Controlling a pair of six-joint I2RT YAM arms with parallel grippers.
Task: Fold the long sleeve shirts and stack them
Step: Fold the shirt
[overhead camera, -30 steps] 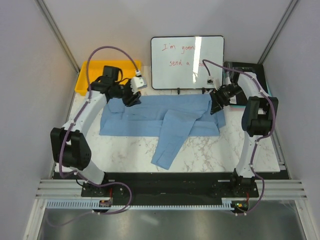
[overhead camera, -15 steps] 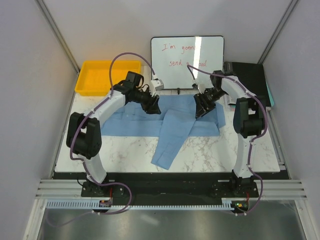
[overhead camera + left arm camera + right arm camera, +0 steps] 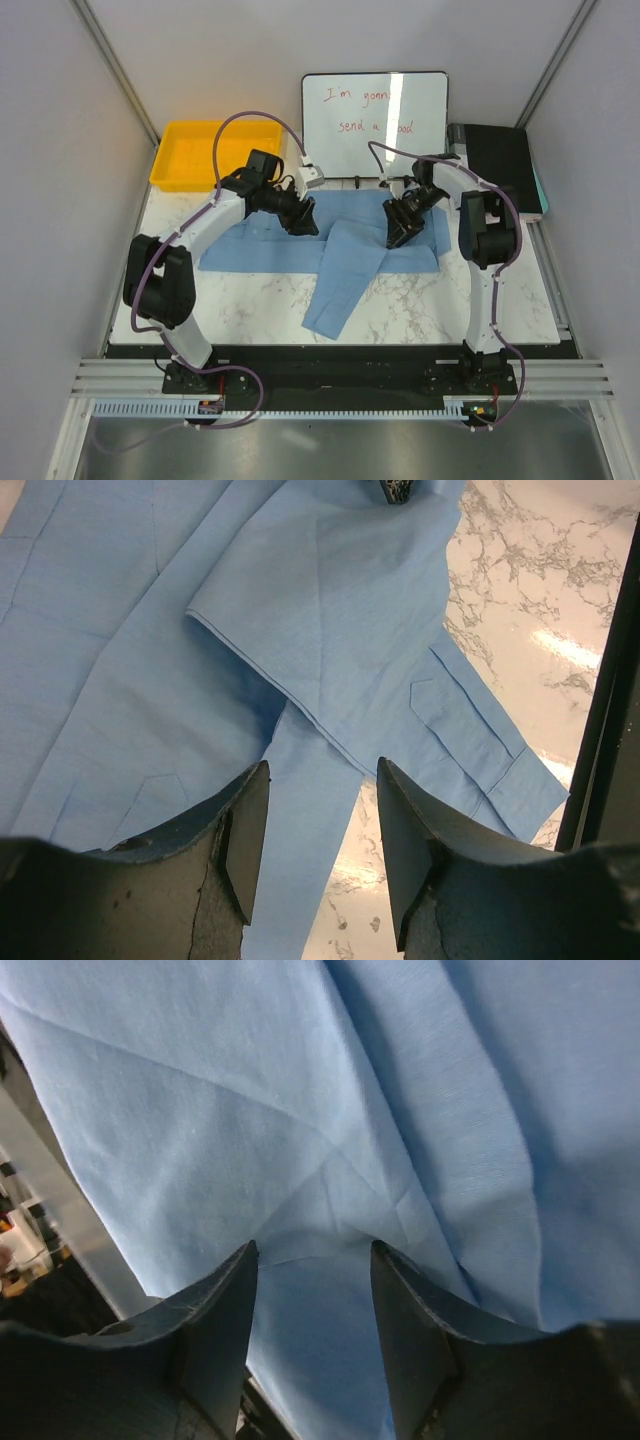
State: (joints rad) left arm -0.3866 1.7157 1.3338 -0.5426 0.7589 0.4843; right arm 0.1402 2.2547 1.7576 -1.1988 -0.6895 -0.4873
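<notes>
Light blue shirt (image 3: pixel 260 250) flat on tabletop (image 3: pixel 430 305). Left gripper (image 3: pixel 303 221) over shirt's far-left part, right gripper (image 3: pixel 397 232) over far-right part; both spread, pinching nothing.

Left claw (image 3: pixel 305 222) swung inward over the shirt (image 3: pixel 260 250), right claw (image 3: pixel 397 235) likewise, both nearer the middle

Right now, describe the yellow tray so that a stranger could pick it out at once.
On the marble table, find the whiteboard with red writing at the far edge. The yellow tray sits left of it, at the far left corner. It alone is bright yellow and walled, unlike the flat light blue shirt nearby.
</notes>
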